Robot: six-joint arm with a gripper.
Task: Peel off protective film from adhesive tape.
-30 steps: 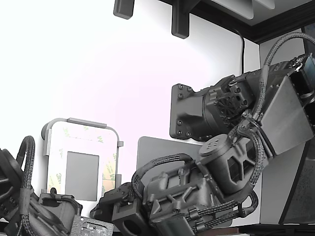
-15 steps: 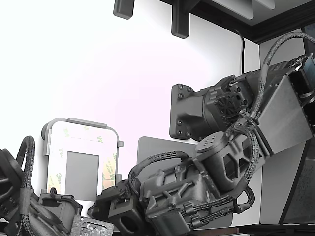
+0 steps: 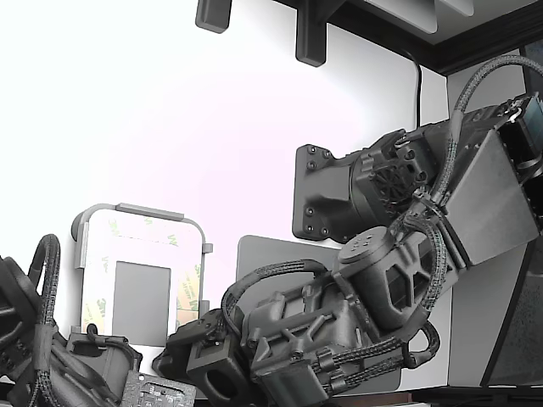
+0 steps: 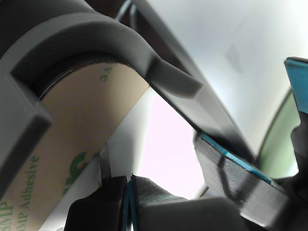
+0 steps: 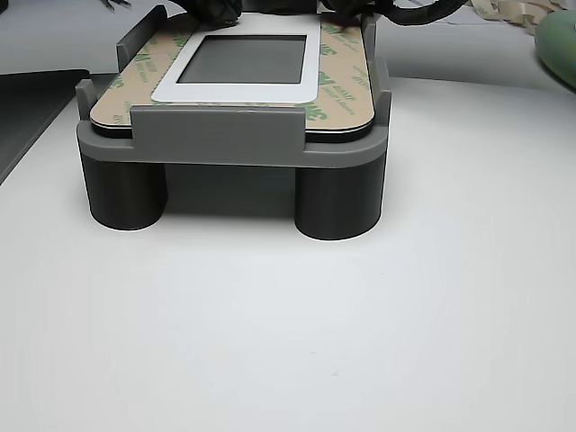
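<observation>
The white plate [image 5: 236, 92] with a grey centre lies in a grey plastic frame [image 5: 216, 139]. Tan protective film [image 5: 337, 76] with green logos faces the adhesive tape around the plate's border. In the exterior view the plate [image 3: 140, 297] is at lower left, and my gripper [image 3: 178, 346] sits at its near right corner, mostly hidden by the wrist. In the wrist view the film [image 4: 72, 130] curves under the frame's corner [image 4: 96, 38]. My gripper [image 4: 129, 191] is shut, pads together, at the film's inner edge. I cannot see film between the pads.
A second arm [image 3: 34, 339] sits at the exterior view's lower left. A dark grey mat [image 3: 263, 254] lies right of the plate. Another dark block with a teal face [image 4: 231, 168] stands beside my fingers. Loose liner strips [image 5: 504, 13] lie behind the frame.
The arm has shifted a little left and up in the exterior view over the last second. In the last half second it barely moved. The plate and frame stayed put.
</observation>
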